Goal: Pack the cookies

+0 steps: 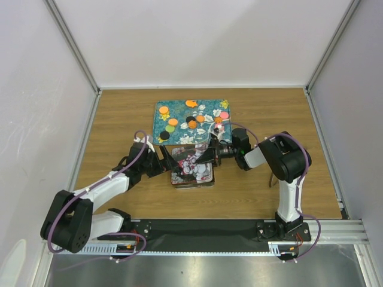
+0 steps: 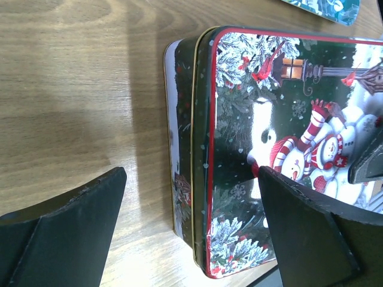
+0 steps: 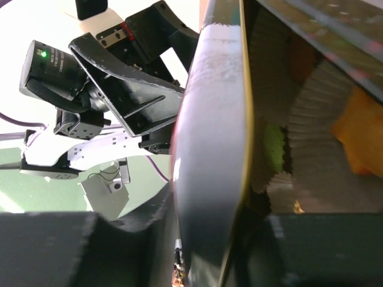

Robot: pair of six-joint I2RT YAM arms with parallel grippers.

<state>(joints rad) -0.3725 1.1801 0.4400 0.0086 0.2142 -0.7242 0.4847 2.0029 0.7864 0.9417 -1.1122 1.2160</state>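
Because the cookies (image 1: 192, 124), loose on the teal tray (image 1: 179, 110) at upper middle, look light, thin and brittle, pinch each gently by its rim; left fingers (image 2: 66, 233) gape wide, right fingers (image 3: 48, 251) straddle the tin lid (image 2: 251, 119), grip unclear.

Left claw (image 1: 167, 162) gapes wide, pointing toward the nearby right claw (image 1: 204, 156).

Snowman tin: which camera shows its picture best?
The left wrist view. The tin fills about half of it, so the snowman on the lid is big and clear. The top view shows the tin small and partly covered. The right wrist view shows only the lid's edge and paper cups inside.
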